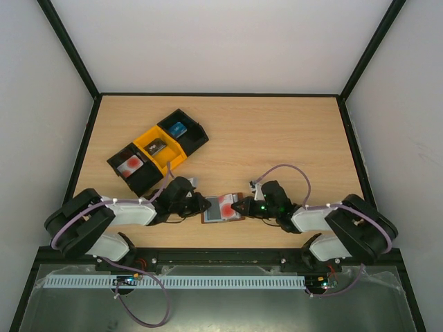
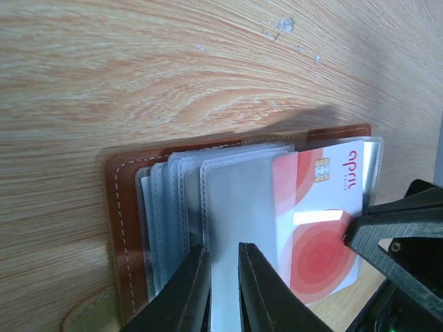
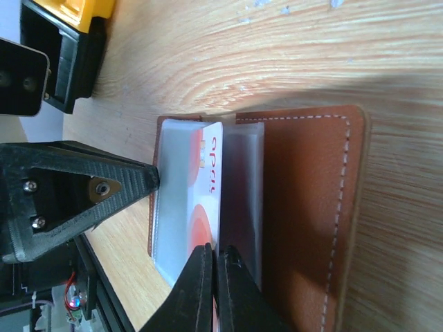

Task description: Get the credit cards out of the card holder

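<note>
The brown card holder lies open near the table's front edge, its pale pockets up. A white card with a red blotch sticks partly out of a pocket. My right gripper is shut on this card's edge; its finger also shows in the left wrist view. My left gripper stands nearly closed over a pale pocket sheet on the holder's left half. Its finger touches the pocket edge.
Three joined trays stand at the back left: a black one with a white and red card, a yellow one with a dark card, and a black one with a blue card. Black frame rails edge the table.
</note>
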You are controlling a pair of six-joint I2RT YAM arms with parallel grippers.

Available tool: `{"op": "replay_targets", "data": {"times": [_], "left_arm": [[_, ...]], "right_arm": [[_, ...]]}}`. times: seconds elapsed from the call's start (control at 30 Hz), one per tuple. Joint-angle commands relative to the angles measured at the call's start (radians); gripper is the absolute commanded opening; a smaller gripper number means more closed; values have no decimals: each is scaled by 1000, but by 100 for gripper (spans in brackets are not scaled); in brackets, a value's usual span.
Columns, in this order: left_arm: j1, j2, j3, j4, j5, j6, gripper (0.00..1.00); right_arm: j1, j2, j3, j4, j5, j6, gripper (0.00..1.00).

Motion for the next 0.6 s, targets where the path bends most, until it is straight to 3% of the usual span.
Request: {"op": "replay_targets", "data": {"times": [0.0, 0.07, 0.33, 0.57], "left_arm": [[-4, -22, -23, -80, -28, 7, 16], [-4, -43, -15, -89, -19, 8, 19], [-4, -169, 89, -233, -11, 81, 46], [9, -320, 188, -404, 25, 258, 56]], "right_arm": [[-4, -94, -5, -163, 60, -40, 2], [-4, -151, -2, -205, 69, -47, 2], [-4, -348, 46, -398, 15, -151, 2], [-4, -470, 110, -531, -108, -236, 2]]}}
